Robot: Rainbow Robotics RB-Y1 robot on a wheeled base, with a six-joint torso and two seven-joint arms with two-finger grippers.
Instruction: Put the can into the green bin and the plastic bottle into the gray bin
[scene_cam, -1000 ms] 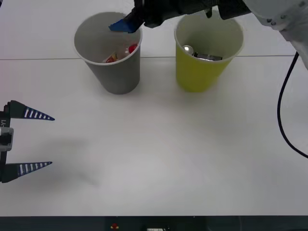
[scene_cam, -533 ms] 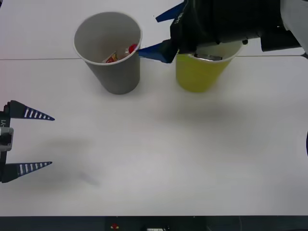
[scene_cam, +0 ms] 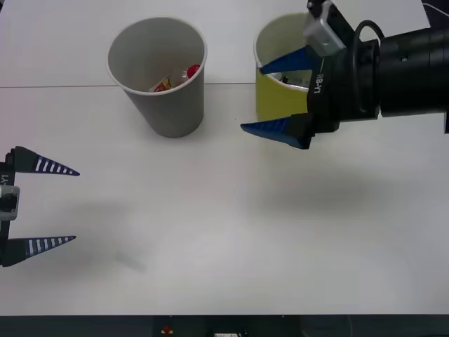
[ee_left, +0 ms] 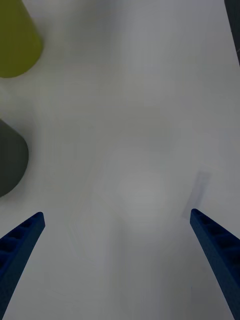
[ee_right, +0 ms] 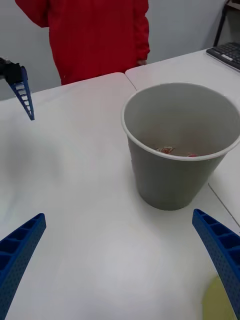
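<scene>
Your right gripper (scene_cam: 273,98) hung wide open and empty before the green bin (scene_cam: 275,105), at three o'clock from the gray bin (scene_cam: 168,105) holding the plastic bottle (scene_cam: 175,78), while your left gripper (scene_cam: 52,205) sat equally spread.

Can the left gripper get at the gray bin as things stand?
Probably yes. The left gripper is open at the table's near left edge, bare table lies between it and the gray bin, and the right gripper is off by the green bin.

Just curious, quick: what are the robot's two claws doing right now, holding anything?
Left gripper: open, empty, over the white table.
Right gripper: open, empty, in front of the yellow-green cup-shaped bin.
</scene>
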